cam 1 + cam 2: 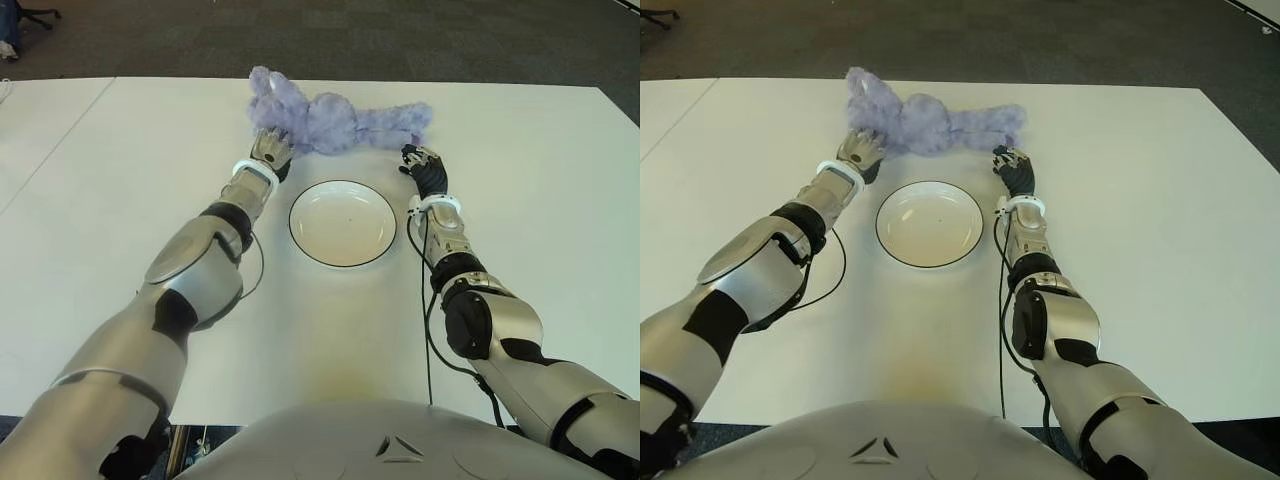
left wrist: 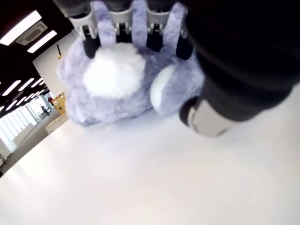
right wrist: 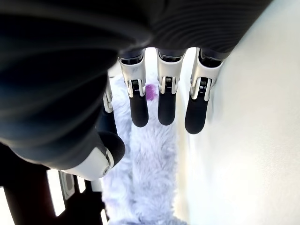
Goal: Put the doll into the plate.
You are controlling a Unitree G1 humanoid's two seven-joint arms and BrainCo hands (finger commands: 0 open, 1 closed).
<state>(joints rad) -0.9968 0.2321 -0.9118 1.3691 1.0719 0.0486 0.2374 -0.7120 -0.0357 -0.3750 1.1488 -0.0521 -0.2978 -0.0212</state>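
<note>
A purple plush doll (image 1: pixel 330 120) lies lengthwise on the white table (image 1: pixel 530 200), just beyond a white plate with a dark rim (image 1: pixel 343 222). The plate holds nothing. My left hand (image 1: pixel 270 148) is at the doll's head end, left of the plate. In the left wrist view its fingers (image 2: pixel 154 28) stretch over the fur of the doll (image 2: pixel 112 79) while the thumb stands apart. My right hand (image 1: pixel 424 168) is at the doll's leg end, right of the plate. Its fingers (image 3: pixel 139 108) are partly curled at the doll's near side, gripping nothing.
The table's far edge runs just behind the doll, with dark carpet (image 1: pixel 400 40) beyond it. A black cable (image 1: pixel 428 330) trails along my right forearm. Bare tabletop spreads to both sides of the plate and toward me.
</note>
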